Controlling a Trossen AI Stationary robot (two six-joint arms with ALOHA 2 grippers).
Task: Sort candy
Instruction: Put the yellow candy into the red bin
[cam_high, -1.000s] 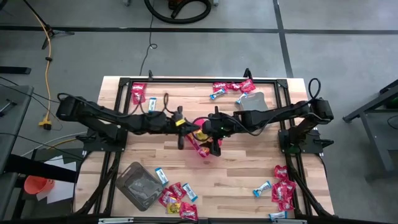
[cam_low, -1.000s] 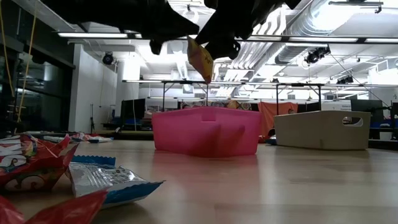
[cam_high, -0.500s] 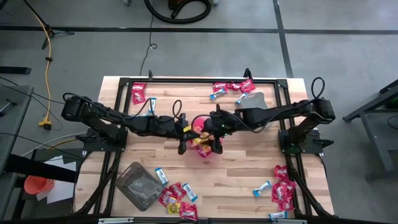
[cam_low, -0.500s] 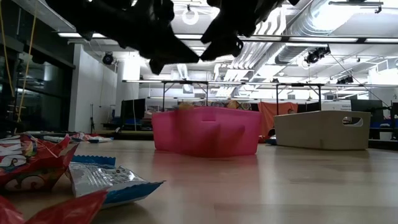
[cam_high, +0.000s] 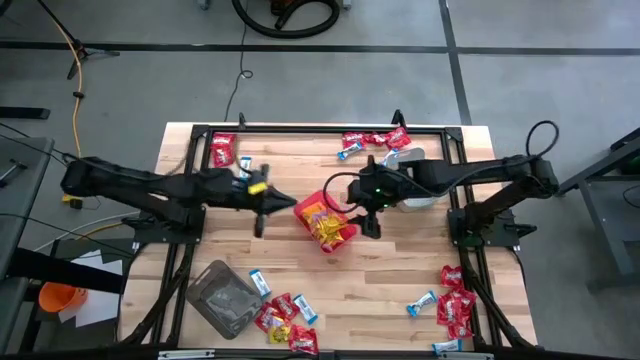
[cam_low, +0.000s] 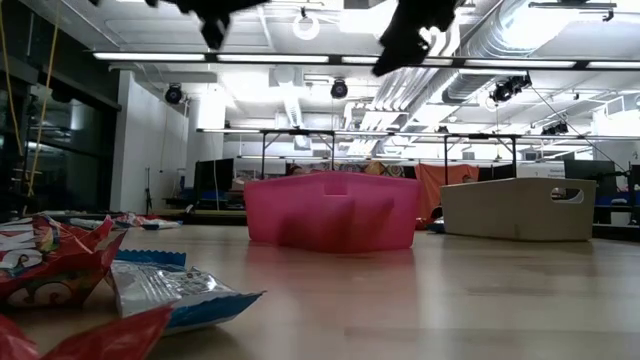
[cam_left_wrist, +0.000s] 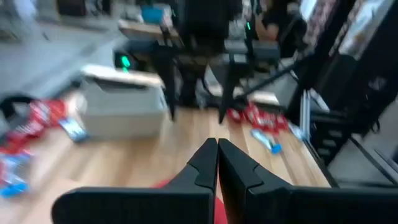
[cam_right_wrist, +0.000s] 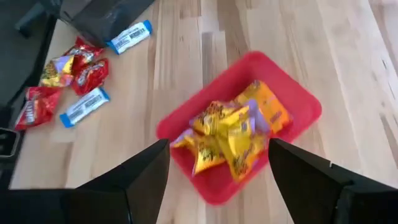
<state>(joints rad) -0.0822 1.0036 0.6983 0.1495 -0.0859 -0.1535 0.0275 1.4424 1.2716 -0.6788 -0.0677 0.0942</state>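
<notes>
The red bin (cam_high: 322, 236) sits mid-table with several yellow candy packets (cam_right_wrist: 231, 135) inside; its wall also shows in the low view as the red bin (cam_low: 330, 212). My left gripper (cam_high: 285, 205) hangs shut just left of the bin, its fingers touching in the left wrist view as my left gripper (cam_left_wrist: 217, 163). My right gripper (cam_high: 360, 212) hovers just right of the bin, partly open in the right wrist view as my right gripper (cam_right_wrist: 217, 180), looking down on the bin. Neither holds anything. Red, yellow and blue-and-white packets (cam_high: 285, 318) lie flat near the near edge.
More candy lies at the far left (cam_high: 222, 150), far middle (cam_high: 372, 139) and near right (cam_high: 455, 305) of the table. A grey tub (cam_high: 405, 160) stands at the far right, partly under the right arm. A dark tub (cam_high: 222, 295) sits at the near left.
A yellow packet that hung below the grippers over the red bin has dropped into it. Both grippers, which met above the bin, have drawn apart and risen: the left toward the table's left edge, the right toward the right edge.
</notes>
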